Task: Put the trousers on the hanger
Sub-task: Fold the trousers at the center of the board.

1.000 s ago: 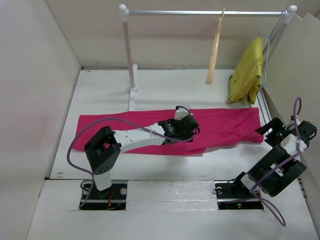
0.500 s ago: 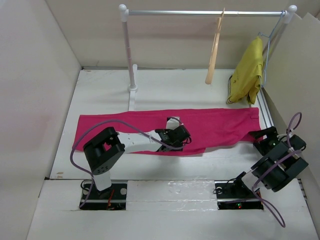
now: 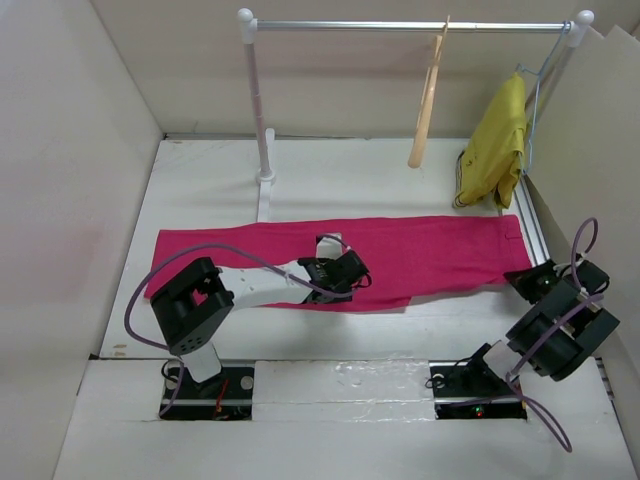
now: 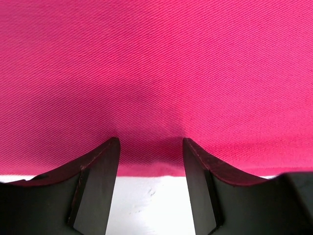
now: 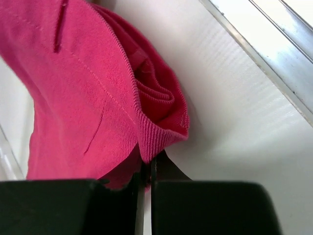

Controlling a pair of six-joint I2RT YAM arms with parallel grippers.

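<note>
While trousers (image 3: 400,255) lay on table (image 3: 330,180), hanger (image 3: 428,105) bare on rail (image 3: 350,25), right gripper (image 5: 146,166) pinched ribbed end; left gripper (image 4: 150,142) gaped empty over hem; draping not yet done.

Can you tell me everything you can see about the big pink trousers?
The trousers are bright magenta-pink soft cloth with a fine diagonal weave. They lie stretched out flat, left to right, across the white table. At their right end the cloth bunches into folds, showing a ribbed edge and stitched seams, and the right gripper is shut on that edge. The left gripper is open and seems to press down on the cloth by the middle of the near edge.
</note>
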